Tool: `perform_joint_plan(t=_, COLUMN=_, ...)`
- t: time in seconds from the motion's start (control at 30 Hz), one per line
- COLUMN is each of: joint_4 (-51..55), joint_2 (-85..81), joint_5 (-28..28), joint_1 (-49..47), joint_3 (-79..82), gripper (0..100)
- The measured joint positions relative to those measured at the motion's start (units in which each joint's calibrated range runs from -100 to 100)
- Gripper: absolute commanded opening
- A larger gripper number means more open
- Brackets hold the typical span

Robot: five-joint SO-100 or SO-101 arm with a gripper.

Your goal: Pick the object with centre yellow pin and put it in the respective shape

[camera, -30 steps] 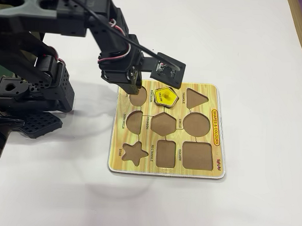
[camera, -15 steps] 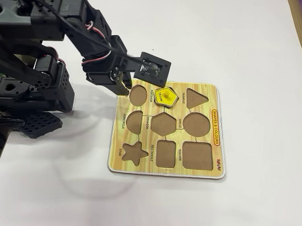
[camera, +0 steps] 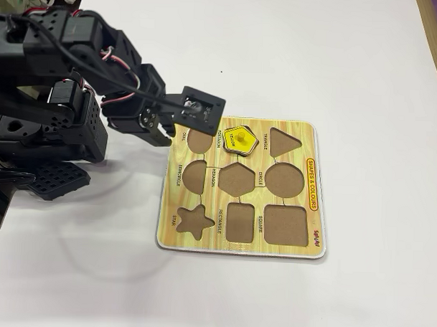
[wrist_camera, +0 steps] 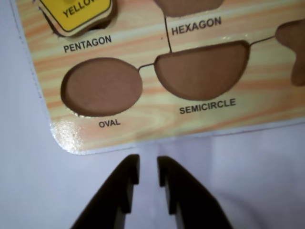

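I see the gripper (wrist_camera: 148,172) hanging over the white table (camera: 366,61) just off the puzzle board (camera: 291,253) at its oval corner, jaws nearly closed with a thin gap and nothing between them. The yellow pentagon piece (camera: 239,138) sits in the pentagon cutout (wrist_camera: 107,22) along the board's far edge in the fixed view, between the oval cutout (wrist_camera: 101,86) and the triangle cutout (camera: 283,141).
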Motion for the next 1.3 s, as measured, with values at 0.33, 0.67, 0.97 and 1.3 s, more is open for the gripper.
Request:
perform_joint_plan(t=0.33, joint_4=0.0, joint_2=-13.4, joint_5=0.0, joint_1=6.1, joint_3=9.5, gripper=5)
perform_joint_plan(t=0.67, joint_4=0.0, joint_2=-25.0, joint_5=0.0, joint_1=5.7, joint_3=19.9, gripper=5)
perform_joint_plan(t=0.97, joint_4=-0.4, joint_2=-29.6, joint_5=0.0, joint_1=6.3, joint_3=24.3, gripper=5)
perform_joint_plan(t=1.3, joint_4=-0.2, joint_2=-29.6, joint_5=0.2, joint_1=6.3, joint_3=24.3, gripper=5)
